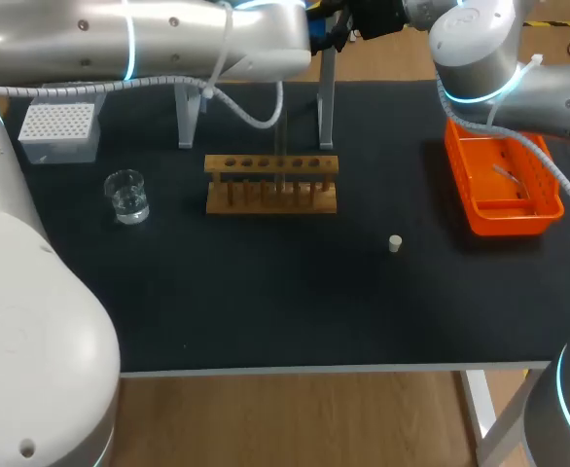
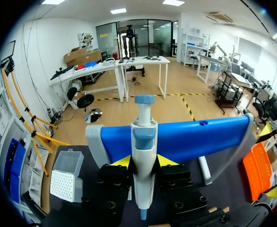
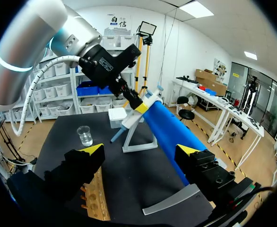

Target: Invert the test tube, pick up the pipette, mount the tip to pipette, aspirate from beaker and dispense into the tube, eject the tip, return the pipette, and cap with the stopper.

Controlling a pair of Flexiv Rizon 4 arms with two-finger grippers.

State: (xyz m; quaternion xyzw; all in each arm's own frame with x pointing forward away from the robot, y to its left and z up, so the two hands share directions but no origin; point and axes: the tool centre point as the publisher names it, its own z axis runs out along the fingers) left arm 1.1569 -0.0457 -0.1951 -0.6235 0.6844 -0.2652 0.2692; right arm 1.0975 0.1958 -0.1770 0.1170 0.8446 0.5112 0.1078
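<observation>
At the bench's far edge, the left gripper [image 2: 143, 161] is clasping the bare pipette [image 2: 144, 137] against its blue stand [image 2: 200, 137], while the right gripper [image 3: 141, 152] is hanging open. Its return seems underway. Next is letting it go, then capping the tube with the stopper.

Black table [image 1: 295, 302], orange tray [image 1: 509, 222] near right edge
</observation>
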